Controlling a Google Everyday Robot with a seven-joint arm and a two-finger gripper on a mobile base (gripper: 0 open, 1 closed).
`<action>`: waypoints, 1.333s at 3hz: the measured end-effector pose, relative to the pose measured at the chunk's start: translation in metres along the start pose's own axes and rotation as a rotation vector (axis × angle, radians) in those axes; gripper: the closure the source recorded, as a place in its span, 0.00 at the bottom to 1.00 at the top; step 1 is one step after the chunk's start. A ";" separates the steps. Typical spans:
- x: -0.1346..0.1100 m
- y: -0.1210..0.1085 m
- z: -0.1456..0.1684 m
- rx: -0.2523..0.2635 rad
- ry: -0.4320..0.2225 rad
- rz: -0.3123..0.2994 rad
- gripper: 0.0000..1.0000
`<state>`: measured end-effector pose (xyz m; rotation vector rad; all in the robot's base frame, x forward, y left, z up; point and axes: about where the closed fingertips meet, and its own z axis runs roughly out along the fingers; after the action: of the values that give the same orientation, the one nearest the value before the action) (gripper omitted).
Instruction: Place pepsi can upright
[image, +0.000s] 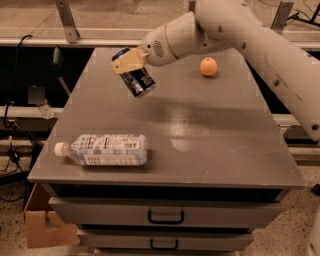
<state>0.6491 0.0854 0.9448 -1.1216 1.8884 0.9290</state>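
The pepsi can (139, 83) is tilted in the grip of the claw (130, 64), over the far left part of the grey surface (220, 150), at about 11 o'clock from its middle. It is not upright: its upper end leans toward 10 o'clock and is partly hidden behind the claw, while its lower end points toward 4 o'clock. That lower rim hangs above the surface.

The claw is pinching the can near its upper end, with one tan finger pad (126, 62) pressed flat against the dark blue side. Behind the claw, a rounded white wrist (167, 42) runs toward 2 o'clock. From there the thick white arm (270, 50) bends and slopes down past the right edge of the surface at 3 o'clock.

An orange (208, 66) sits on the surface at about 1 o'clock, well apart from the can. A clear water bottle (105, 149) lies on its side near the front left at about 8 o'clock, with its white cap pointing toward 9 o'clock. Below the front edge are two drawers (165, 215) with dark handles. A cardboard box (45, 227) stands on the floor at the lower left.
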 end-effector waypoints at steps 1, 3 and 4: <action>0.018 0.015 -0.035 -0.097 -0.124 -0.042 1.00; 0.057 0.020 -0.100 -0.157 -0.313 -0.261 1.00; 0.072 0.029 -0.106 -0.187 -0.397 -0.371 1.00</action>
<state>0.5741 -0.0223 0.9386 -1.2373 1.2447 1.0364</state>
